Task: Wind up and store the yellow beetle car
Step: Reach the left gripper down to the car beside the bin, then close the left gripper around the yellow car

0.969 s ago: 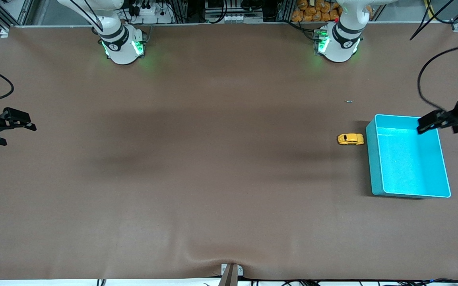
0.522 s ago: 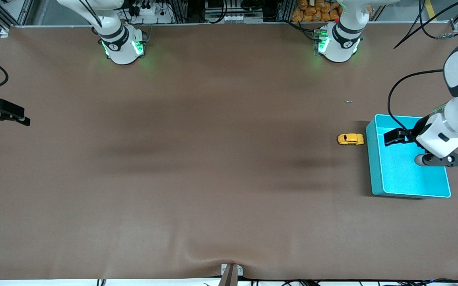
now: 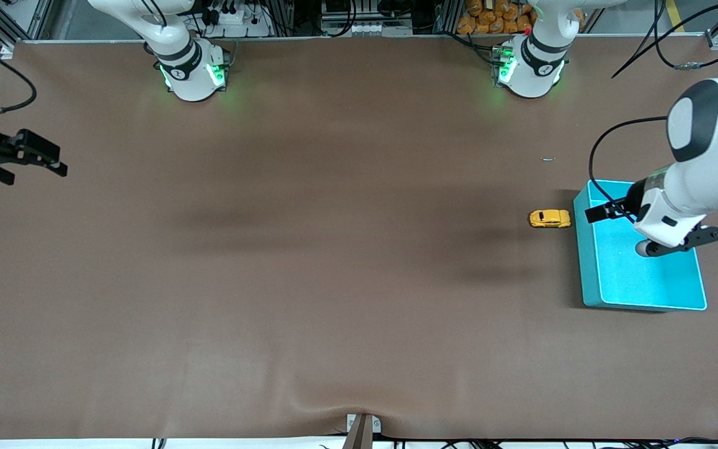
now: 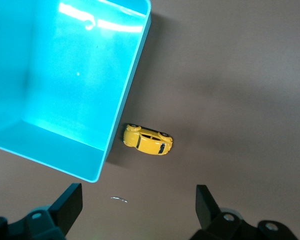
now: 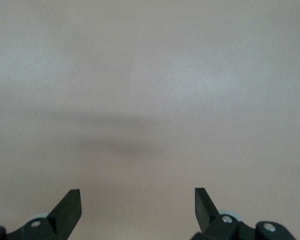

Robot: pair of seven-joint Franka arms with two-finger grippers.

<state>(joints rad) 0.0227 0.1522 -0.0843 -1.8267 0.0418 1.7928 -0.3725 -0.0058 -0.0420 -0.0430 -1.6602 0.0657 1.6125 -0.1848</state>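
Observation:
The yellow beetle car point(image 3: 549, 218) sits on the brown table right beside the turquoise bin point(image 3: 588, 262), on the side toward the right arm's end. My left gripper point(image 3: 596, 214) is open and empty, in the air over the bin's edge next to the car. In the left wrist view the car point(image 4: 148, 140) lies by the bin's wall point(image 4: 65, 75), ahead of my open left gripper point(image 4: 137, 205). My right gripper point(image 3: 47, 161) is open and empty at the right arm's end of the table; the right wrist view shows it point(image 5: 137, 205) over bare table.
A small thin metallic scrap point(image 3: 548, 159) lies on the table farther from the front camera than the car; it also shows in the left wrist view point(image 4: 118, 200). The bin is empty. Both arm bases point(image 3: 192, 68) point(image 3: 530, 65) stand along the table's back edge.
My left arm has swung in over the bin, its gripper moving toward the car. My right gripper has shifted a little at the table's end. The car has not moved.

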